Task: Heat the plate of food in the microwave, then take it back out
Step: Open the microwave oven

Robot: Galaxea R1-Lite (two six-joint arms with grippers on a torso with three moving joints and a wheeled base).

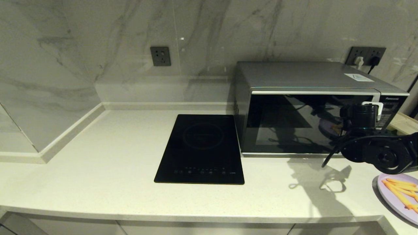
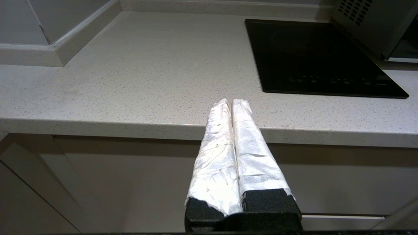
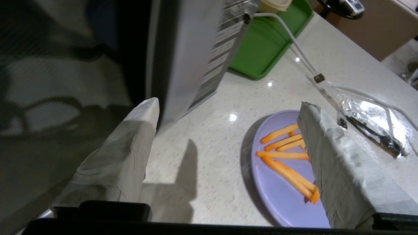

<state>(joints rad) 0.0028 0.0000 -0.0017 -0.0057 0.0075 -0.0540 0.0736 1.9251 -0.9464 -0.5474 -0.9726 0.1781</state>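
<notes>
Head view: large silver-grey microwave (image 1: 313, 107) with dark glass door, shut, at the back right of the pale speckled stone counter (image 1: 98, 169); flat black induction hob (image 1: 202, 148) just beside its left flank. Right arm raised in front of the microwave's right end, near the button panel — its tool hidden here behind the wrist. Round pale lilac plate (image 1: 388, 187) with thin orange fry-like sticks at the counter's front right corner, partly cut off by the edge, well apart from the microwave door. Grey wall socket (image 1: 160, 56) on the marble wall, another pair with plugs behind the microwave.

Left wrist view: left tool (image 2: 231, 102) parked off the counter's front edge, its two white-wrapped fingers (image 2: 215, 147) pressed together, nothing between them. Black hob and a corner of the microwave beyond.

Right wrist view: right tool (image 3: 228, 106) spread wide, holding nothing — one wrapped finger (image 3: 120, 156) close against the microwave's front right corner, the other (image 3: 333, 156) above the lilac plate. Plate resting on the counter beside the microwave. Green plastic tray (image 3: 264, 45) further along the microwave's side; white cable (image 3: 294, 42) running across the counter to a crumpled foil-like packet (image 3: 369, 124)
</notes>
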